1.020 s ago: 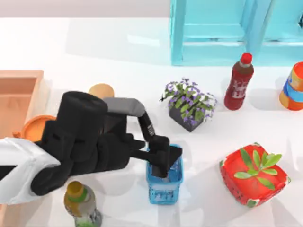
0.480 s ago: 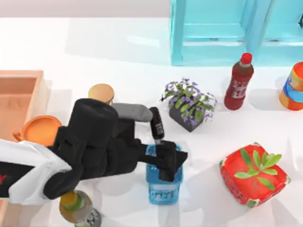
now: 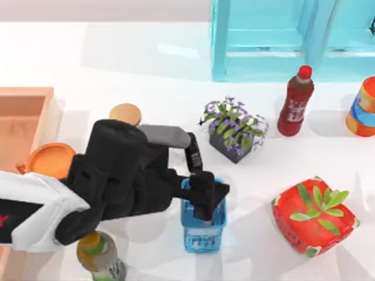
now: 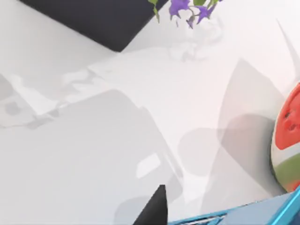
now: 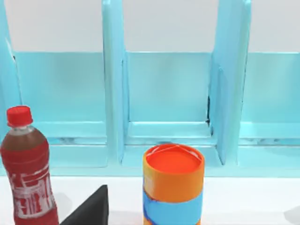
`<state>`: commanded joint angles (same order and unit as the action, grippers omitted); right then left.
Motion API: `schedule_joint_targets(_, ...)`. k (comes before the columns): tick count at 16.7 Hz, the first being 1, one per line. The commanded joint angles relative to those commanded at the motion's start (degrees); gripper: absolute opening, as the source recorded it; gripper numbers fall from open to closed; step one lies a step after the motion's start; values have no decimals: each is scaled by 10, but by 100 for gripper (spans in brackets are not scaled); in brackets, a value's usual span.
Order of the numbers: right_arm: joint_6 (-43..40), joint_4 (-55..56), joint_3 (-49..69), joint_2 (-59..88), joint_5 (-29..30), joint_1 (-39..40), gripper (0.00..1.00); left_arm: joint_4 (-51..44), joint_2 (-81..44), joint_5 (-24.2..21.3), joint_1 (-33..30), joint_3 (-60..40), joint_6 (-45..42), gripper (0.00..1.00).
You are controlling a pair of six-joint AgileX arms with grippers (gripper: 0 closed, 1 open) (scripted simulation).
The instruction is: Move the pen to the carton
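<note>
Left gripper (image 3: 206,199) over blue basket (image 3: 203,236) rim; carton (image 3: 23,120) far left.

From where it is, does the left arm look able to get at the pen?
Probably yes. The left gripper hangs over the blue basket, right over the pen, which is down inside the basket, mostly hidden under the gripper.

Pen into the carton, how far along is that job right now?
Early. The pen is not in the carton, which sits at the table's left edge. In hand: the left gripper is down over the small blue basket, with the pen down inside the basket; whether it is gripped cannot be told. Left: lifting the pen, carrying it left and releasing it in the carton.
</note>
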<state>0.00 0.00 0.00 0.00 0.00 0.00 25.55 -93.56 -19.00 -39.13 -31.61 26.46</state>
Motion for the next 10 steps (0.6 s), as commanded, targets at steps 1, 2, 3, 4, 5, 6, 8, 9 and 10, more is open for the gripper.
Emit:
schedule_joint_targets(1, 0, 0, 0, 0, 0, 0, 100, 0, 0, 0, 0, 0, 0, 25)
schedule_joint_targets(2, 0, 0, 0, 0, 0, 0, 100, 0, 0, 0, 0, 0, 0, 17)
schedule_joint_targets(3, 0, 0, 0, 0, 0, 0, 100, 0, 0, 0, 0, 0, 0, 10)
schedule_joint_targets(4, 0, 0, 0, 0, 0, 0, 100, 0, 0, 0, 0, 0, 0, 2)
schedule_joint_targets(5, 0, 0, 0, 0, 0, 0, 100, 0, 0, 0, 0, 0, 0, 0)
schedule_joint_targets(6, 0, 0, 0, 0, 0, 0, 100, 0, 0, 0, 0, 0, 0, 0)
schedule_joint_targets(8, 0, 0, 0, 0, 0, 0, 100, 0, 0, 0, 0, 0, 0, 0)
schedule_joint_targets(9, 0, 0, 0, 0, 0, 0, 100, 0, 0, 0, 0, 0, 0, 0)
schedule_joint_targets(10, 0, 0, 0, 0, 0, 0, 100, 0, 0, 0, 0, 0, 0, 0)
